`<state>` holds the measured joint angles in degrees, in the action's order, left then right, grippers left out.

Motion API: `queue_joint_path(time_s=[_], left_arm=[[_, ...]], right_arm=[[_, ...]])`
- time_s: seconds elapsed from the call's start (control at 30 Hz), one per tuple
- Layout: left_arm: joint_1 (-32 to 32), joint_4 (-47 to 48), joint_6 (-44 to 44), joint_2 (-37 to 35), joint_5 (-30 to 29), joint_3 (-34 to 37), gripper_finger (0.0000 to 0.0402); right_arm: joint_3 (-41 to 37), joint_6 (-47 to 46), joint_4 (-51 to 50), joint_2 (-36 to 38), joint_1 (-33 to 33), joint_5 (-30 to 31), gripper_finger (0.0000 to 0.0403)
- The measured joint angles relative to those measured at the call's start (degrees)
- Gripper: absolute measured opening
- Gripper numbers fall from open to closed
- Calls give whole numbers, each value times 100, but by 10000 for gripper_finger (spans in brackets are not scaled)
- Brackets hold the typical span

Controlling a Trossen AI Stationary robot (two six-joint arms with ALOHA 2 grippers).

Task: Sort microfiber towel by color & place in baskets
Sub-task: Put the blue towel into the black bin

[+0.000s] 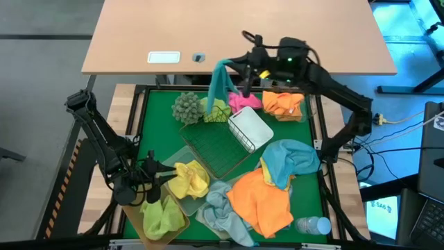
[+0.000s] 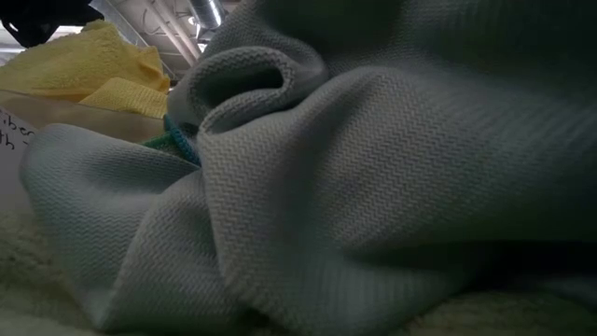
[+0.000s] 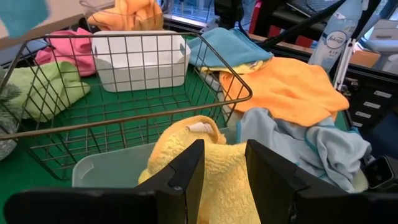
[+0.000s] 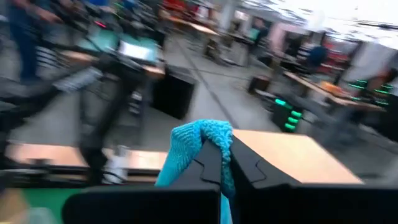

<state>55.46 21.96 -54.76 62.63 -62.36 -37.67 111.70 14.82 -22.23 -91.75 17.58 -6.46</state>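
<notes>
My right gripper is at the table's far edge, shut on a light blue towel that hangs beside it; it also shows in the right wrist view. My left gripper is open at the near left. Its fingers stand just above a yellow towel that lies bunched in the frosted clear bin. The dark brown wire basket and the white bin sit mid-table. Amber bins hold an orange towel and a lime towel. My right gripper pinches the light blue towel's upper end between its two shut fingers; a bunched fold sticks out past the fingertips. The rest hangs slack below the gripper, over the far edge of the green mat. My left gripper: I cannot tell whether its fingers touch the yellow towel.
Pink and lime towels and a bobbly ball lie at the far side. Blue, orange and pale blue towels are heaped near right; the pale one fills the low view. A clear bottle lies near the front edge.
</notes>
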Motion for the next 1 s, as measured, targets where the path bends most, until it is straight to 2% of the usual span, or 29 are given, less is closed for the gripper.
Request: queue_joint_path(time_s=[0.17,0.37,0.57,0.73,1.0], left_arm=[[0,-2,-1,0,-7,0,112],[0,-15,-5,0,-7,0,112],[0,-26,-13,-2,-3,0,112],[0,-114,-15,-5,-2,-3,112],[0,-515,-5,-52,24,-9,112]], right_arm=[[4,-563,-284,140,-189,-920,1],[2,-555,-954,29,-937,-1000,1],[4,-305,-1459,-194,-1638,-231,1],[2,-233,-2130,-660,-1847,544,1],[-9,-238,-2601,-1584,-1794,846,6]])
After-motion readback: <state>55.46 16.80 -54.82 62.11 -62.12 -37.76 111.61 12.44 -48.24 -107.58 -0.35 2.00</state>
